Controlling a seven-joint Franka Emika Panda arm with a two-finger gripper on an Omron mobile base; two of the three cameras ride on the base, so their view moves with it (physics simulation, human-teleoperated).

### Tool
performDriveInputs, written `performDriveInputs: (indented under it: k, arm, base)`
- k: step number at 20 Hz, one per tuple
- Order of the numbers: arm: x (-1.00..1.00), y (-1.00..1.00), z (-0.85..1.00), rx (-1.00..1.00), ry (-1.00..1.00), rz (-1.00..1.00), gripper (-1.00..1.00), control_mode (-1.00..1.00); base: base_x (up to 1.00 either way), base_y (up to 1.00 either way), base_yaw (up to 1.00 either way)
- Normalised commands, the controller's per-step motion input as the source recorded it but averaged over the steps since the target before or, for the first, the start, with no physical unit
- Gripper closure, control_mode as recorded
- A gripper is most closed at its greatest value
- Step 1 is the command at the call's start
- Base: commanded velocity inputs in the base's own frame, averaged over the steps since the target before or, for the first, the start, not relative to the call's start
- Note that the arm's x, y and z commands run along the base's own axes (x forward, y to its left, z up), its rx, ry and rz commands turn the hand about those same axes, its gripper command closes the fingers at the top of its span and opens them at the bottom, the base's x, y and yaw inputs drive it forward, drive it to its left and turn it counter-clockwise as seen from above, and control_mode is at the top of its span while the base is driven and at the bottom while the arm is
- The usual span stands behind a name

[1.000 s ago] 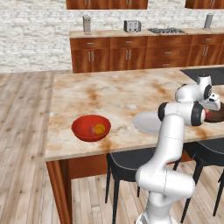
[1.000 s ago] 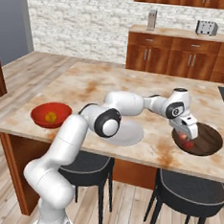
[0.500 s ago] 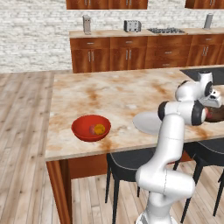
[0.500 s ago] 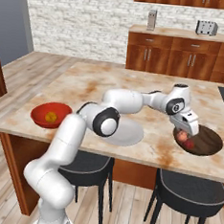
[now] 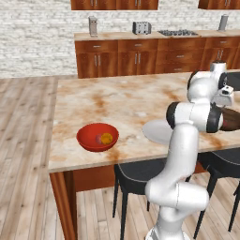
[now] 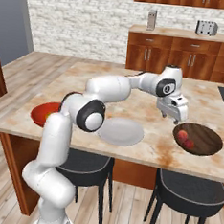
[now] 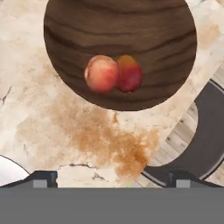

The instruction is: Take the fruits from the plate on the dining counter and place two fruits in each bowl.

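The dark brown bowl (image 7: 120, 35) (image 6: 203, 137) holds two reddish fruits (image 7: 101, 73) (image 7: 130, 73) (image 6: 183, 135) side by side. My gripper (image 6: 170, 117) (image 7: 113, 178) hangs open and empty just left of that bowl, above the dining counter (image 6: 148, 107). The pale plate (image 6: 119, 131) (image 5: 157, 132) lies bare in the middle of the counter's near side. At the left, the red bowl (image 5: 89, 133) (image 6: 42, 111) has an orange-yellow fruit (image 5: 108, 138) and a reddish one (image 5: 99, 138) in it. My arm hides only the left part of the brown bowl (image 5: 232, 119) in the left base view.
Black stool seats (image 6: 191, 190) (image 7: 205, 135) stand under the counter's near edge. A rusty stain (image 7: 109, 140) marks the marble between the plate and the brown bowl. A wall counter with a toaster (image 5: 141, 27) runs along the back.
The gripper has opened, leaving a fruit in the brown bowl beside the other one. It has then lifted and drawn back to the left, off the bowl.
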Motion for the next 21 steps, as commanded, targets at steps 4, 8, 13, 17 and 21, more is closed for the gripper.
performDriveInputs:
  k: [4, 8, 13, 17, 21]
  arm:
    - [-0.79, 0.97, 0.57, 0.09, -0.04, 0.19, -1.00, -1.00]
    - [-0.64, 1.00, 0.27, 0.09, -0.02, 0.28, -1.00, -1.00]
    - [-0.41, 1.00, 0.10, 0.01, 0.00, 0.30, -1.00, -1.00]
    - [-0.02, 1.00, 0.43, 0.06, -0.01, 0.23, -1.00, -1.00]
    - [-0.03, 1.00, 0.73, 0.15, -0.03, 0.18, -1.00, -1.00]
  base:
    - [0.00, 0.00, 0.00]
    - [0.00, 0.00, 0.00]
    - [0.00, 0.00, 0.00]
    - [0.00, 0.00, 0.00]
    - [0.00, 0.00, 0.00]
